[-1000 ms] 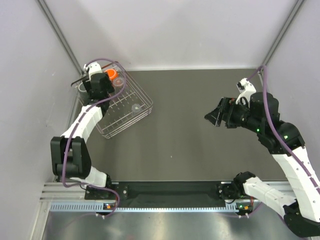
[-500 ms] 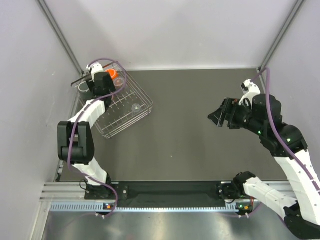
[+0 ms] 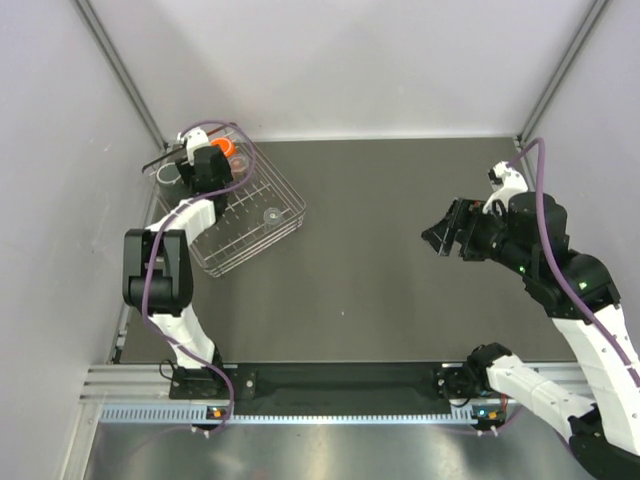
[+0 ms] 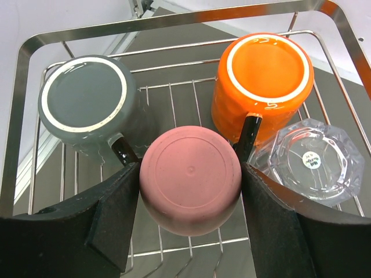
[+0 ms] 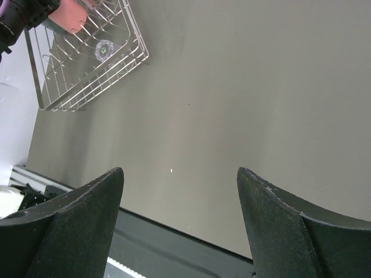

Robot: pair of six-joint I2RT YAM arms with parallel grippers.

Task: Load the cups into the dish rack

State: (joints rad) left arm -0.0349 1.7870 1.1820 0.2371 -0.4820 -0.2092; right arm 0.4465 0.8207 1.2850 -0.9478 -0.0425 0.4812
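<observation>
Gripping pink cup (image 4: 190, 188), left gripper (image 4: 185, 169); label (image 4: 313, 164) on clear tumbler (image 4: 288, 152) illegible.

- Top external looks down from high at the near edge, taking in the dark grey tabletop (image 3: 390, 235) and, far left, the square silver wire dish rack (image 3: 236, 246).
- Left wrist looks straight down into that rack, very close.
- Right wrist faces obliquely across the tabletop, rack distant, upper left.
</observation>
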